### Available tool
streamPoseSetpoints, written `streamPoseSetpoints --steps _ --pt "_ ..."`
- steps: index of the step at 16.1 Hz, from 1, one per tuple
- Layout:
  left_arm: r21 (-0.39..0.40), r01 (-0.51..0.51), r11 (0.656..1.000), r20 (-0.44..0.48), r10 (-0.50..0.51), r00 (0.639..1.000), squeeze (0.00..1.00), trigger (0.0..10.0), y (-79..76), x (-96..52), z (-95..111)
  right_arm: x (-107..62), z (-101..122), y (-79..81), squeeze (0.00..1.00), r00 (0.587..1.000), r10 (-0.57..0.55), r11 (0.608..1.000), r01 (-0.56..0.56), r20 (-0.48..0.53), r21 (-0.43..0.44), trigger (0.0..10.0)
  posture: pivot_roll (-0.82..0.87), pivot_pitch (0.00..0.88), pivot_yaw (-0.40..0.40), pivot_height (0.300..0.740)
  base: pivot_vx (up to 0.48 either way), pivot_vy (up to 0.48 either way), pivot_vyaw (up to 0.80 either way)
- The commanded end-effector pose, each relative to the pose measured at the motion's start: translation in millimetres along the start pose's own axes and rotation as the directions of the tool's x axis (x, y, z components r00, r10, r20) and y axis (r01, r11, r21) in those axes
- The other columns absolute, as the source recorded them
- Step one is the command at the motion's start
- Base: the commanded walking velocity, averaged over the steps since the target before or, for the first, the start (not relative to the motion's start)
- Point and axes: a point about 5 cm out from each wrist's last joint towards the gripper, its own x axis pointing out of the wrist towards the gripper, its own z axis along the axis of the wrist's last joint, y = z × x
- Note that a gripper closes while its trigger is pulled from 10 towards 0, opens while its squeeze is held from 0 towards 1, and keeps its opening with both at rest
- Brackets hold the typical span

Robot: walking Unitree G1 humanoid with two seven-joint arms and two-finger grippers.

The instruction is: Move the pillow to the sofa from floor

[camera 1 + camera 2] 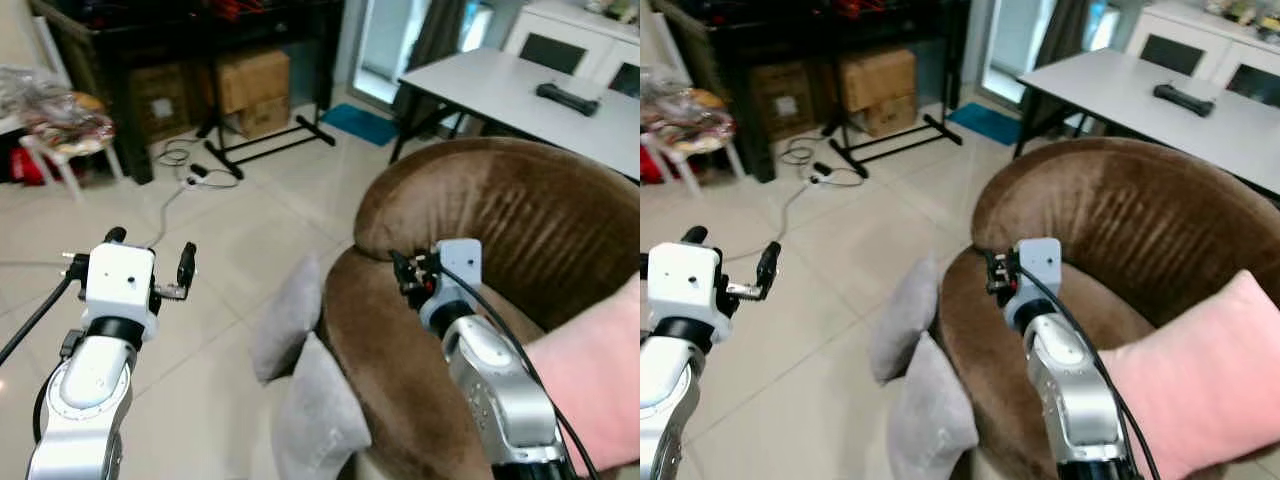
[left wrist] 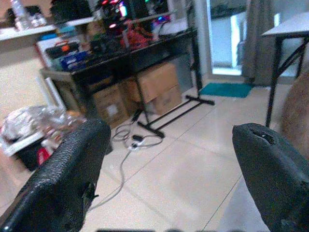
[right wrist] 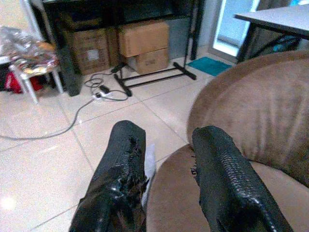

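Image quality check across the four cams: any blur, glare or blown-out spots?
Left eye view: sharp enough on the grey pillows and brown sofa; the doorway behind is blown out. Right eye view: much the same, pink pillow evenly lit. Left wrist view: soft overall, left gripper fingers blurred up close. Right wrist view: floor tiles show glare; right gripper fingers crisp.

Head eyes look down at the sofa (image 1: 500, 230); wrist views look out across the room.

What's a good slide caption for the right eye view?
Two grey pillows lean against brown sofa; both end effectors open, empty.
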Motion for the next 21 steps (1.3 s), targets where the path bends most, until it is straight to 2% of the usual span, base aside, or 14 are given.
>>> streamPoseSetpoints --steps 1,3,10,14,19,21 --pt "0.039 0.003 0.999 0.011 -0.003 1.000 0.00 10.0 -2.9 -0.9 -1.5 -3.5 -3.8 -10.2 0.00 0.999 -0.034 0.999 0.034 -0.009 0.028 10.0 0.15 0.000 -0.068 0.710 0.000 0.000 0.00" --pt "0.063 0.004 0.998 0.022 -0.006 1.000 0.00 10.0 -2.5 -1.2 -1.1 -3.9 -5.1 -10.9 0.00 0.999 -0.036 0.999 0.037 -0.012 0.029 10.0 0.15 0.000 -0.072 0.700 0.000 0.000 0.00" --pt "0.040 -0.003 0.999 0.007 0.003 1.000 0.00 10.0 -3.0 -2.6 -3.9 -3.3 -4.3 -11.4 0.00 1.000 -0.021 0.999 0.021 -0.014 0.035 10.0 0.15 0.000 -0.080 0.650 0.000 0.000 0.00" --pt "0.006 -0.014 1.000 0.032 0.013 0.999 0.00 10.0 -2.7 -3.4 -1.0 -2.7 -6.3 -9.2 0.00 0.999 -0.009 1.000 0.010 -0.031 0.023 10.0 0.15 0.000 -0.083 0.610 0.000 0.000 0.00" --pt "-0.018 -0.019 1.000 0.033 0.020 0.999 0.00 10.0 -2.7 -2.6 -1.5 0.9 -5.1 -11.4 0.00 0.999 -0.020 1.000 0.019 -0.033 -0.018 10.0 0.15 0.000 -0.091 0.605 0.000 0.000 0.00" --pt "-0.025 -0.021 0.999 0.030 0.021 0.999 0.00 10.0 -2.4 -3.0 -2.3 1.3 -4.2 -12.5 0.00 0.999 -0.031 0.999 0.030 -0.030 -0.030 10.0 0.15 0.000 -0.091 0.605 0.289 0.000 0.00"
